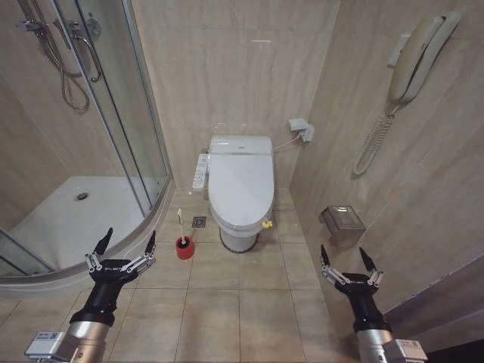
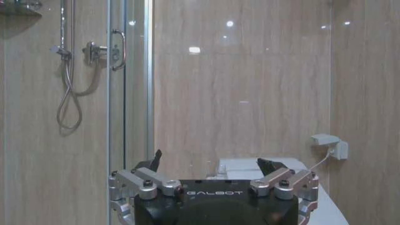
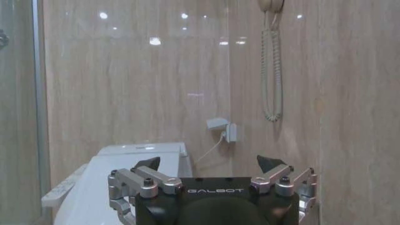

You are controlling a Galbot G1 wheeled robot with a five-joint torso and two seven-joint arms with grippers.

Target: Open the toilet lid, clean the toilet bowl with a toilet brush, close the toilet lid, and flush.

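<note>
Nearest the camera, the left gripper (image 1: 125, 249) sits at the lower left of the head view with its fingers spread wide and nothing in them, and the right gripper (image 1: 349, 265) mirrors it at the lower right, also wide and empty, both hovering in midair well short of anything. A bit further in, just left of center, the toilet brush (image 1: 181, 224) stands in its red holder cup (image 1: 184, 247) on the floor, white handle pointing up, just beside the foot of the toilet. Then the toilet lid (image 1: 241, 184) in the middle of the frame, shut flat, so the toilet bowl (image 1: 239, 236) only shows as the outer base underneath. A side control panel (image 1: 200, 172) hangs off the lid's left edge, and the glass shower enclosure (image 1: 113, 113) fills the upper left. So I'd say nothing's started yet, lid comes first. What worries me: the lid is glossy and lies flush, so fingertips could skate off instead of catching the front lip. Going in from the left could also bump that panel, or knock the light brush cup over.
</note>
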